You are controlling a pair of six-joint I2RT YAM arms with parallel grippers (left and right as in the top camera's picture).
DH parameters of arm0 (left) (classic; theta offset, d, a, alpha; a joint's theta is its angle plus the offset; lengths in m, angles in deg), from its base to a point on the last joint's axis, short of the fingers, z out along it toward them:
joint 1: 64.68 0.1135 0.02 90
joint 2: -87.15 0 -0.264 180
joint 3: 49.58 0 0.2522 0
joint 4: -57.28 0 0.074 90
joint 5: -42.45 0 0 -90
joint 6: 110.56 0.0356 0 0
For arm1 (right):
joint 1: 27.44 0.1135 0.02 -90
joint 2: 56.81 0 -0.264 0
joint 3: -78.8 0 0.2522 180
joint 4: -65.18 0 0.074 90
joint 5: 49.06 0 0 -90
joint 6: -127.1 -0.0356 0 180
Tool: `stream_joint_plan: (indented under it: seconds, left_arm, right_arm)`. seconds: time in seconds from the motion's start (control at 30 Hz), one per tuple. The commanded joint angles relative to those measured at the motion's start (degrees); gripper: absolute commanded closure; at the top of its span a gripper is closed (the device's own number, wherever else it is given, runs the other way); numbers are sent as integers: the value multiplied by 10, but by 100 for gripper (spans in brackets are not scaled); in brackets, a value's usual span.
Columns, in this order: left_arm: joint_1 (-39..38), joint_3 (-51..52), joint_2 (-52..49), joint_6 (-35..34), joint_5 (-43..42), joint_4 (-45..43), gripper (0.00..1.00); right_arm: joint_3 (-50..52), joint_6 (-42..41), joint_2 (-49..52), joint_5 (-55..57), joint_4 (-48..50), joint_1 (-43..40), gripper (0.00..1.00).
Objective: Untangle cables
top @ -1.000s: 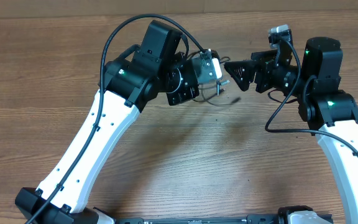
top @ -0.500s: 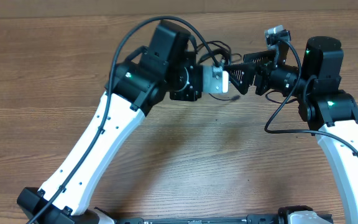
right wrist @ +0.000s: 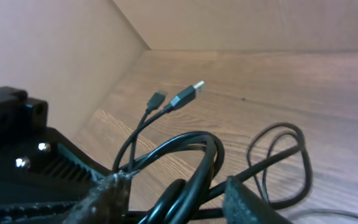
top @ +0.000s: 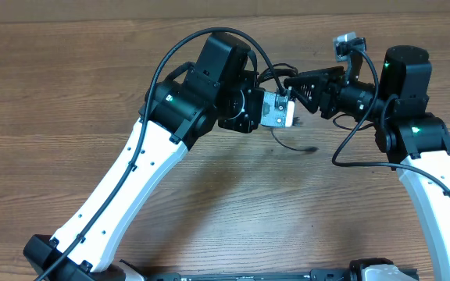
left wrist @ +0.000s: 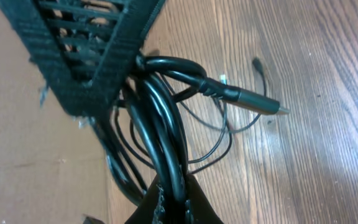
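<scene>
left pincer (left wrist: 174, 198) nearer; cables (left wrist: 164, 118) half-hidden

Even warm overhead light; soft shadows on table (top: 287, 222); wrist views blurred close-up, cables (left wrist: 163, 118) soft-edged.

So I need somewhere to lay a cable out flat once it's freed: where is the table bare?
Widest bare wood: the table left of the left arm. Also the patch between that arm and the right arm, toward their bases. Crowded at top centre, where both arms meet at the cables.
</scene>
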Motion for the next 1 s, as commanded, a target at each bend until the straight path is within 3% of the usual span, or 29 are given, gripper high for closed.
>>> stream_joint_plan:
  seconds: [0.0, 0.03, 0.07, 0.5, 0.6, 0.8, 0.97]
  left_arm:
    - [0, -1, 0, 8, 6, -2, 96]
    - [0, -1, 0, 8, 6, -2, 96]
    - [0, -1, 0, 8, 6, -2, 96]
    - [0, -1, 0, 8, 2, -6, 96]
    - [0, -1, 0, 8, 2, -6, 96]
    - [0, -1, 0, 8, 2, -6, 96]
    - [0, -1, 0, 8, 2, -6, 96]
  right_arm:
    - [-12, -19, -7, 76, -12, -2, 75]
    - [-12, -24, -7, 91, -17, -2, 95]
    - [-12, -25, -7, 104, -23, -2, 96]
    - [-12, -24, 0, 126, -59, -2, 96]
    - [-12, -24, 0, 92, -59, -2, 90]
    - [-12, -28, 0, 34, -58, -2, 60]
    - [-12, -76, 0, 17, -59, -2, 57]
